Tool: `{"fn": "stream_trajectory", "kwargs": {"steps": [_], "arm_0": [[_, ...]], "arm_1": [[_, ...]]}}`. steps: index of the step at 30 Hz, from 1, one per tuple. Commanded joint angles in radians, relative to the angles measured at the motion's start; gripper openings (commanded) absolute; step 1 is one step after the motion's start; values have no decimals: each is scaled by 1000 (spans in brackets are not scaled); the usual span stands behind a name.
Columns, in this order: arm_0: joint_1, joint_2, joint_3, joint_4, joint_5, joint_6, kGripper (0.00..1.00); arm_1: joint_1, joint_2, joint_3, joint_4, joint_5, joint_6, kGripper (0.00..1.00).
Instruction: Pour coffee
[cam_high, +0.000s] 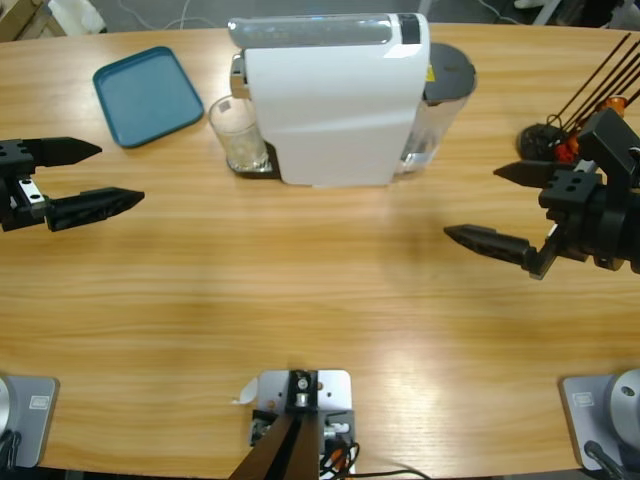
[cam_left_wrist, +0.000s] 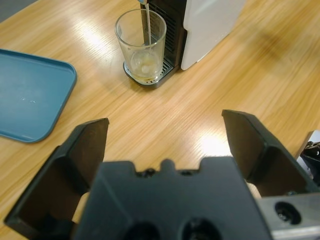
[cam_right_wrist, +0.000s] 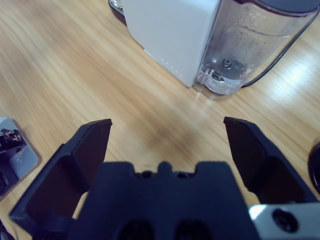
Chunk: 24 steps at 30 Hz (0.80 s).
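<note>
From above, the left gripper (cam_high: 95, 176) sat wide open with nothing in it, and the right gripper (cam_high: 488, 206) was spread and empty too. The glass (cam_high: 239, 133) stood ahead of the left one, against the coffee machine (cam_high: 335, 98), beside a teal tray (cam_high: 148, 94).

Left wrist cam: coffee (cam_left_wrist: 143, 64) streamed into the glass straight ahead, well apart.

Right wrist cam: the machine's water tank (cam_right_wrist: 250, 45) was ahead.

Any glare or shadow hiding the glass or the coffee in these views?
Left wrist view: bright glare patches on the table, none over the glass; the coffee shows clearly. High view: the right gripper casts a soft shadow on the table in front of it. Right wrist view: the same shadow; no glass visible.
</note>
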<state>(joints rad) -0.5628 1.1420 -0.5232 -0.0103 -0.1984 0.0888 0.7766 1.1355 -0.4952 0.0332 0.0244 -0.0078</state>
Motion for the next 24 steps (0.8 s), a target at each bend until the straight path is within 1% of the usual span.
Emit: {"fn": "stream_trajectory", "kwargs": {"steps": [1, 19, 21, 24], "arm_0": [[-11, 36, 32, -10, 14, 17, 982], [-11, 44, 33, -11, 20, 15, 982], [-11, 24, 39, -15, 42, 9, 982], [-11, -97, 65, -17, 102, 13, 974]], "arm_1": [[9, 6, 29, -15, -1, -7, 1000], [9, 4, 30, -16, -1, -8, 1000], [9, 3, 30, -16, -1, -8, 1000], [9, 4, 30, -16, -1, -8, 1000]]}}
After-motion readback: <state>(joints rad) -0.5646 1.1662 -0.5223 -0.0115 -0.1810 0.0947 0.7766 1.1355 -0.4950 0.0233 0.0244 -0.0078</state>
